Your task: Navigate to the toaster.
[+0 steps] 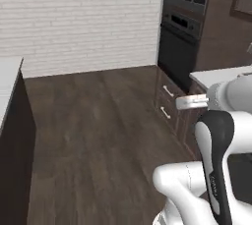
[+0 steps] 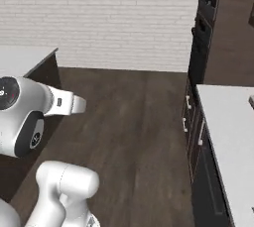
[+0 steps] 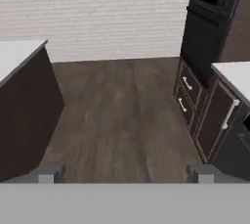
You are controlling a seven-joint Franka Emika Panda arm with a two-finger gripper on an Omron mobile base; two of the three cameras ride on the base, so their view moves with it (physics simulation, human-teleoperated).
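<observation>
Fingers [image 3: 125, 173] first, right at the bottom of the hand view: two small grey tips [image 3: 49, 173] set far apart, wide open, nothing between them, aimed out over the floor.

Behind them in the base views the white arm [image 1: 216, 160] is folded up close to the base, elbow high, its dark-banded upper link upright and the forearm reaching forward roughly level; from the right base view the big round joint [image 2: 20, 107] sits on the near left with a short white link poking right.

Dark wood floor [image 3: 122, 110] runs ahead, planks pointing away toward the far wall.

On the near left, a dark cabinet block [image 3: 24, 105] with a pale tabletop [image 3: 14, 52].

On the right, a row of dark cabinets: a door with a long light handle [image 3: 228, 114], under another pale tabletop [image 2: 233, 137] that runs along the right side, then two drawers with short light handles.

The drawers are at the bottom of a tall dark column with a built-in black oven [image 1: 178, 47] and a second dark appliance above it.

Farthest off, a white brick wall [image 2: 99, 18] spans the back.

Toaster: I cannot tell where it is, nor which way it points, from these views.
</observation>
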